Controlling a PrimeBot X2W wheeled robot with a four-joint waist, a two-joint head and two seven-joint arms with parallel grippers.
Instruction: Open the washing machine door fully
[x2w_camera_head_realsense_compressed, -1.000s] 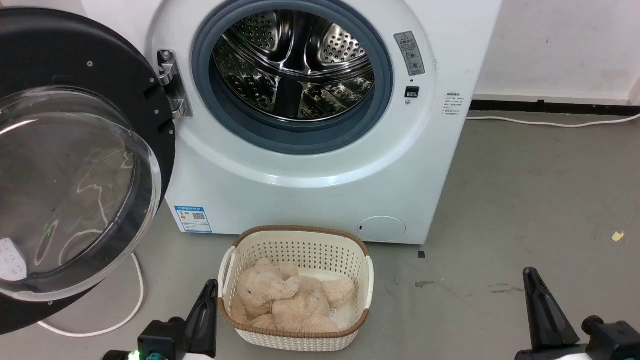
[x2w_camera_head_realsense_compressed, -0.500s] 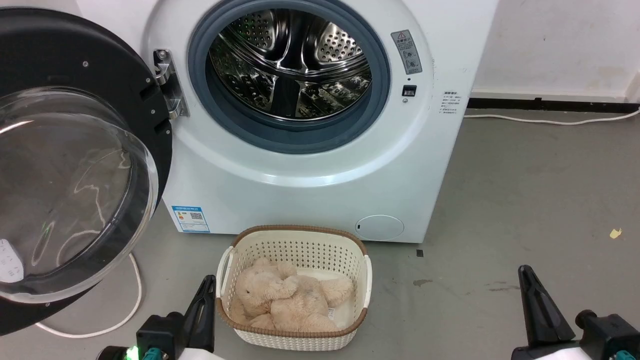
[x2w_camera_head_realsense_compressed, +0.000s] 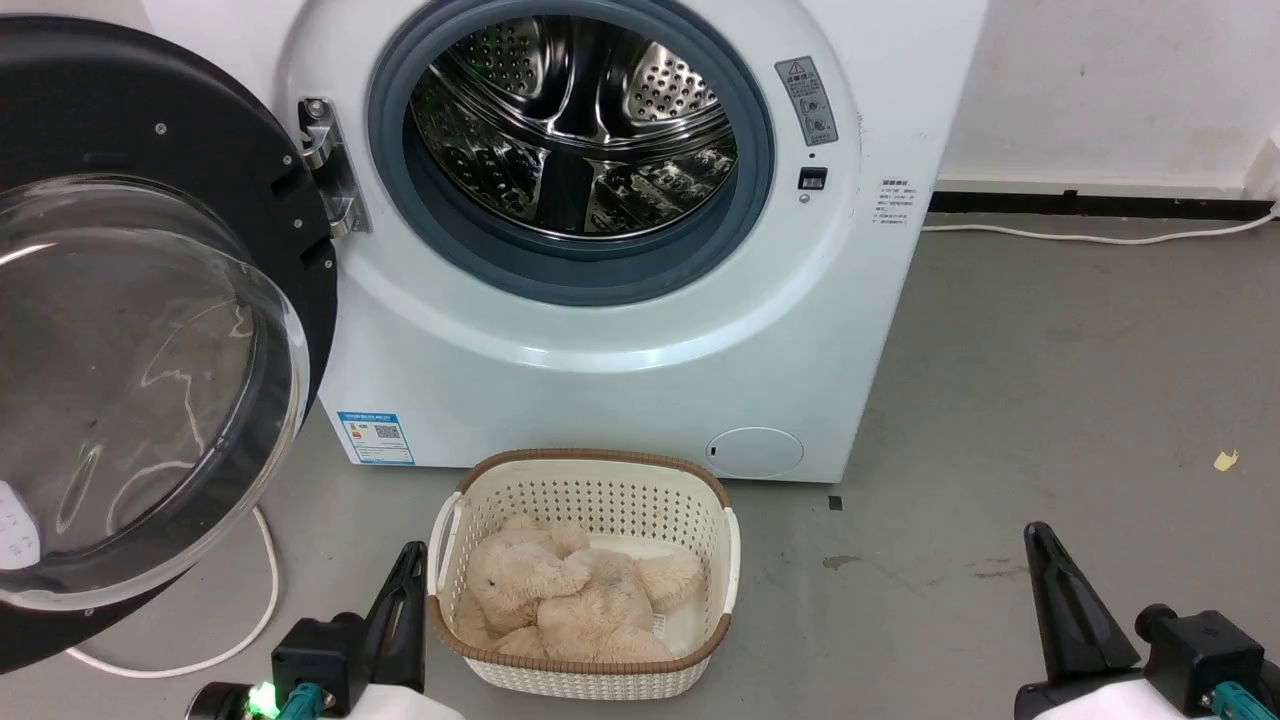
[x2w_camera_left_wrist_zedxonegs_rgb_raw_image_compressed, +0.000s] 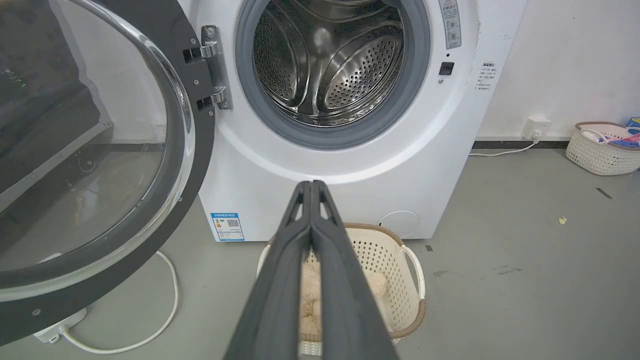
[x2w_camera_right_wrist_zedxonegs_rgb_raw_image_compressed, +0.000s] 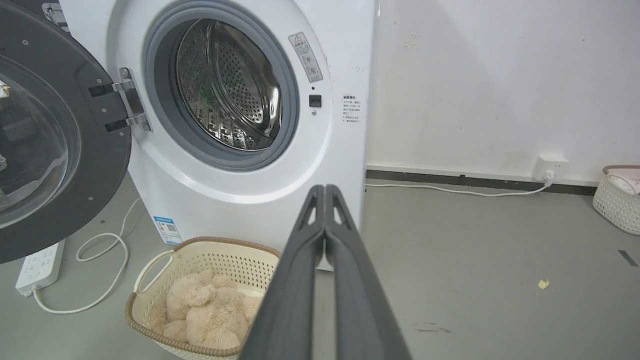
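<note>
Pressing their fingers together on nothing, the left gripper (x2w_camera_left_wrist_zedxonegs_rgb_raw_image_compressed: 312, 185) and the right gripper (x2w_camera_right_wrist_zedxonegs_rgb_raw_image_compressed: 325, 189) hang apart from the washing machine door (x2w_camera_head_realsense_compressed: 130, 100), cut off at its left side.

No brand name or number legible anywhere. On the white washer (x2w_camera_head_realsense_compressed: 600, 380) front, upper middle of the head view: grey sticker (x2w_camera_head_realsense_compressed: 808, 100) with a red warning triangle and round pictograms, wording too small to read. Just right of it, a few lines of small black print (x2w_camera_head_realsense_compressed: 893, 203), unreadable. Lower left on the same front: blue-and-white label (x2w_camera_head_realsense_compressed: 375, 437) with a QR code, text illegible.
</note>
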